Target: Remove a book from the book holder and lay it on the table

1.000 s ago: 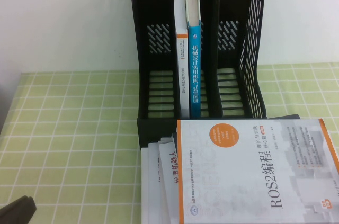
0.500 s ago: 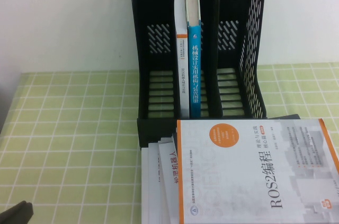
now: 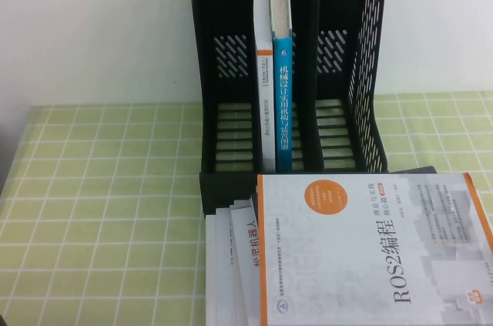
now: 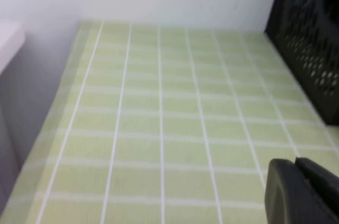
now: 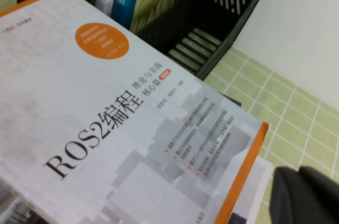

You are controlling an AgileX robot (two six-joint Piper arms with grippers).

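A black book holder point(image 3: 231, 56) stands at the back of the table. In its middle slot stand a white book point(image 3: 264, 95) and a blue book point(image 3: 283, 102), both upright. A white and orange ROS2 book point(image 3: 370, 249) lies flat on the table in front of the holder, on top of other flat books point(image 3: 231, 257). Neither gripper shows in the high view. My left gripper point(image 4: 296, 168) is shut and empty, low over the green cloth, left of the holder point(image 4: 312, 38). My right gripper point(image 5: 299, 173) is shut and empty, just past the corner of the ROS2 book point(image 5: 106, 118).
A green checked cloth point(image 3: 100, 187) covers the table, with open cloth to the left of the holder. A white wall stands behind. The table's left edge point(image 4: 47, 128) drops off beside a grey surface. The pile of flat books fills the front right.
The dark tip of my left gripper at the bottom left of the high view has slid down and out of that view. The books have not moved.
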